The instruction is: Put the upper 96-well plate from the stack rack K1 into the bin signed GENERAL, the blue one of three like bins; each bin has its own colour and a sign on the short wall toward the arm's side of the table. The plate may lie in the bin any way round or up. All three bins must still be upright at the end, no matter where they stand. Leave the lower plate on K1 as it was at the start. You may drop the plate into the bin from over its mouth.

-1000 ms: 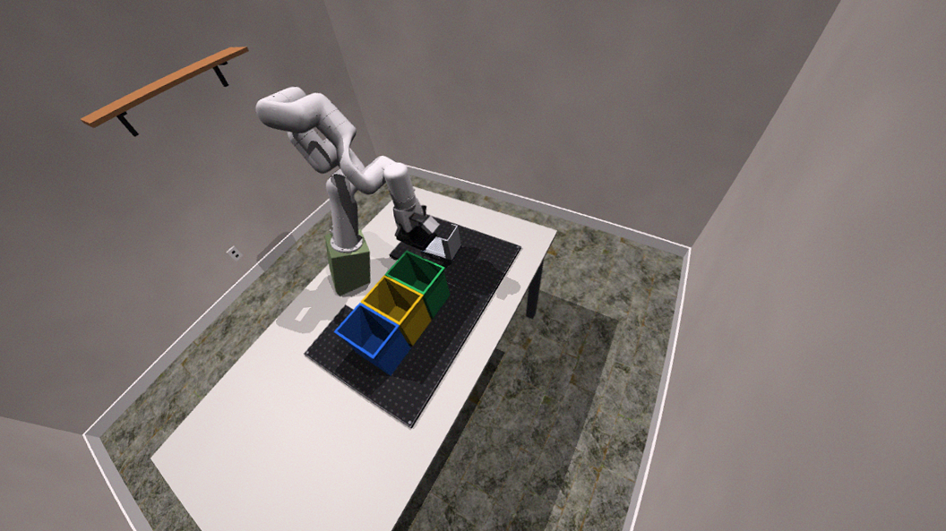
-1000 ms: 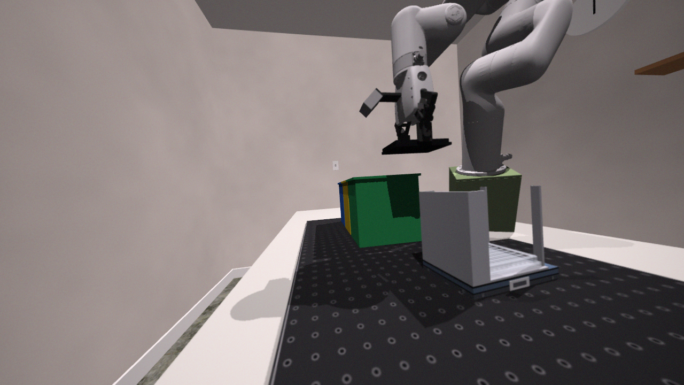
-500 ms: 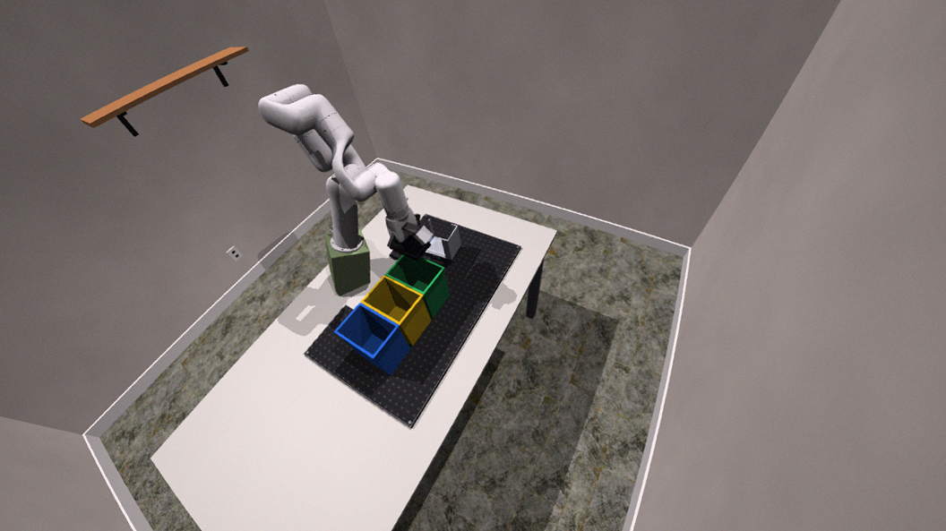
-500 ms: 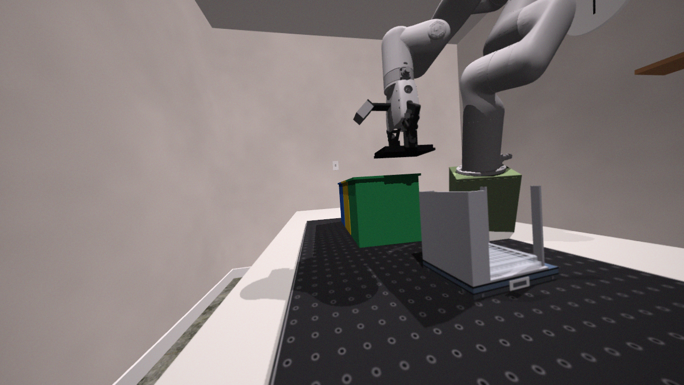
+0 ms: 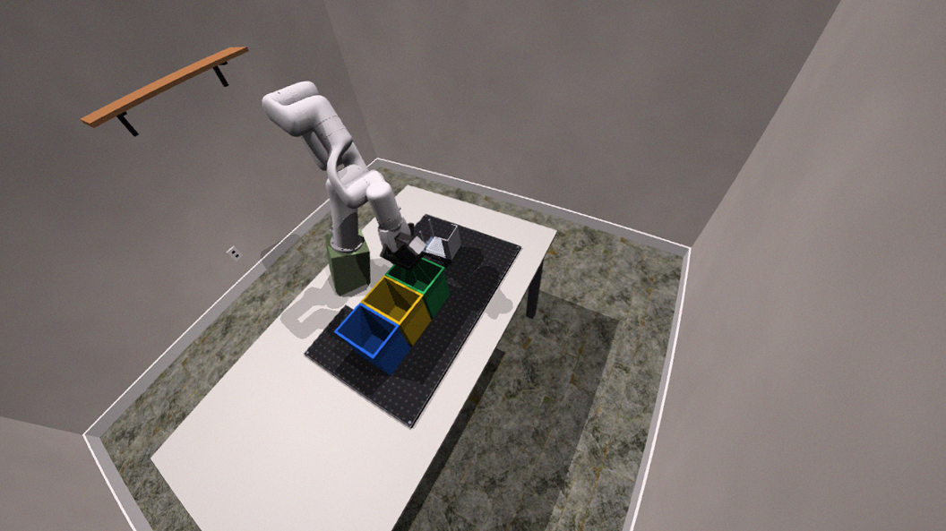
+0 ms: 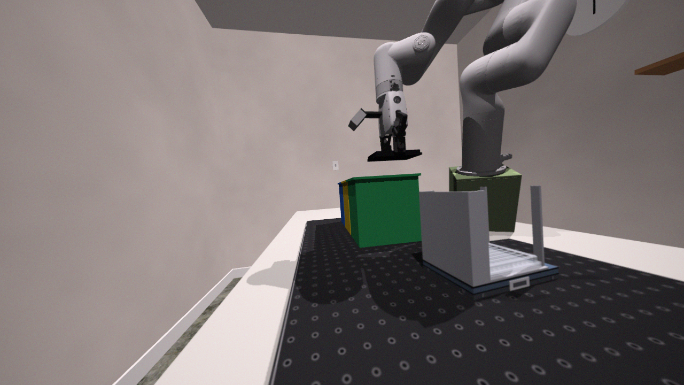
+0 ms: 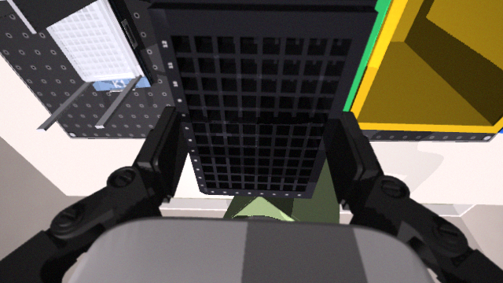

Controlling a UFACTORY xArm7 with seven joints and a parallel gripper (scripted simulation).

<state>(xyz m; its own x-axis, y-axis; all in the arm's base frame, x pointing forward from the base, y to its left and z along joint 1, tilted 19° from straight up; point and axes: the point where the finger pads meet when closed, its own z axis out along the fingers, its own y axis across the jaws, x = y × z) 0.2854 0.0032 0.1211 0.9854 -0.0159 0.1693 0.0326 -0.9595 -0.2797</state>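
Note:
My gripper (image 7: pixel 257 128) is shut on a black 96-well plate (image 7: pixel 259 106) and holds it level in the air. In the side view the plate (image 6: pixel 394 155) hangs a little above the green bin (image 6: pixel 385 209). In the overhead view the gripper (image 5: pixel 401 253) is over the green bin (image 5: pixel 421 279), with the yellow bin (image 5: pixel 396 303) and the blue bin (image 5: pixel 371 335) farther along the row. The rack K1 (image 6: pixel 483 241) holds a white plate (image 7: pixel 92 47) at its bottom level. The bin signs are not readable.
The three bins stand upright in a row on the black dotted mat (image 5: pixel 419 326). The arm's green pedestal (image 5: pixel 348 266) stands beside the mat. The rack's grey wall and post (image 6: pixel 536 224) rise at the mat's far end.

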